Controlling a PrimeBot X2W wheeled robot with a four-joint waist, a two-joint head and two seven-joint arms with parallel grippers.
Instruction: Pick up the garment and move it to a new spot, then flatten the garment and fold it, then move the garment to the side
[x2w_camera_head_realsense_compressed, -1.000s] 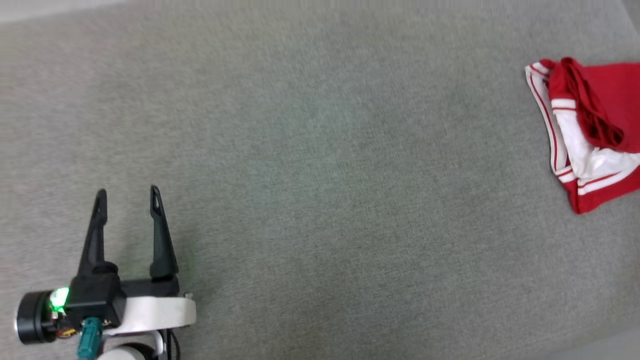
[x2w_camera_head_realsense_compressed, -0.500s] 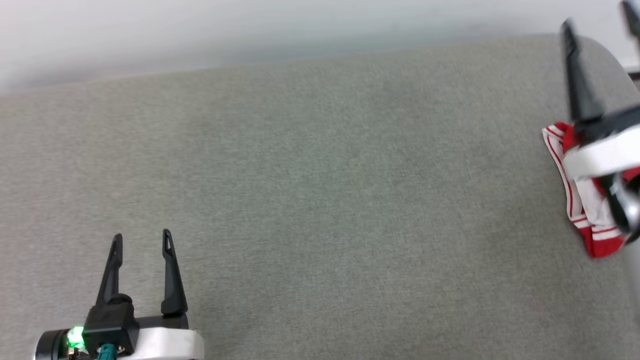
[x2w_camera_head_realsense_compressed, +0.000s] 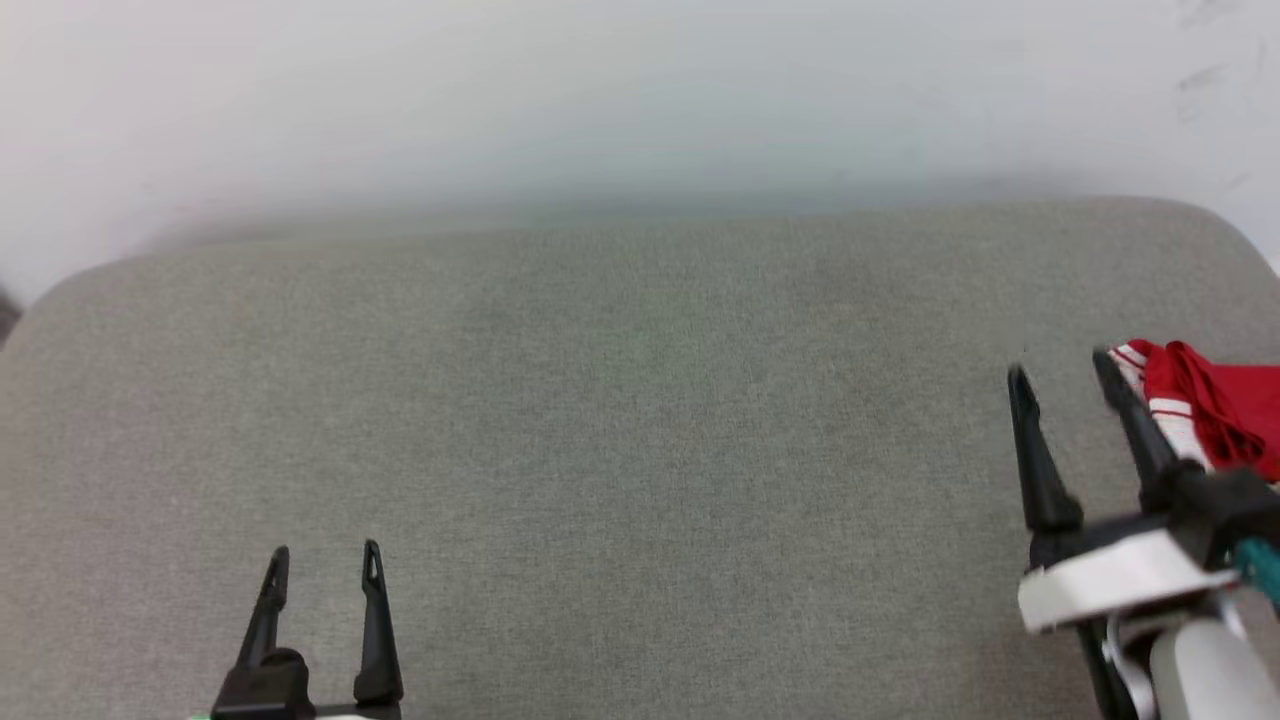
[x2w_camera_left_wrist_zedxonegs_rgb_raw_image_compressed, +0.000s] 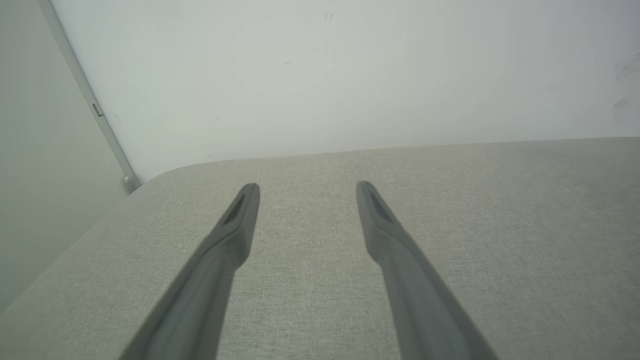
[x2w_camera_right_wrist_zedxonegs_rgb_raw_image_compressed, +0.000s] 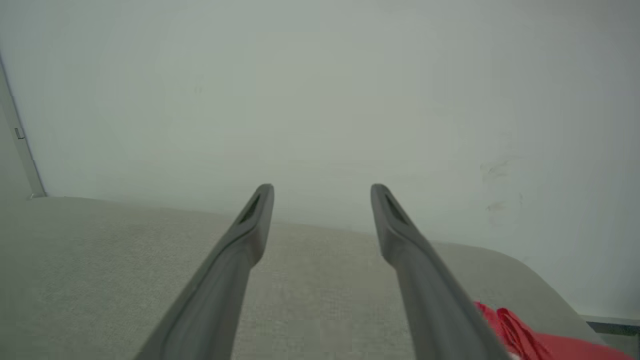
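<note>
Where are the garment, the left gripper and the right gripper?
garment (x2w_camera_head_realsense_compressed: 1225, 410), head view, on its bunched red cloth.
left gripper (x2w_camera_head_realsense_compressed: 326, 548), head view, midway between its open fingertips.
right gripper (x2w_camera_head_realsense_compressed: 1059, 364), head view, midway between its open fingertips.

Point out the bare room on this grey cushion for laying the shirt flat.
The cushion is bare from the left gripper across to the right gripper, and back to the wall. Only the right edge is crowded: the shirt lies bunched there, beside the right gripper.
</note>
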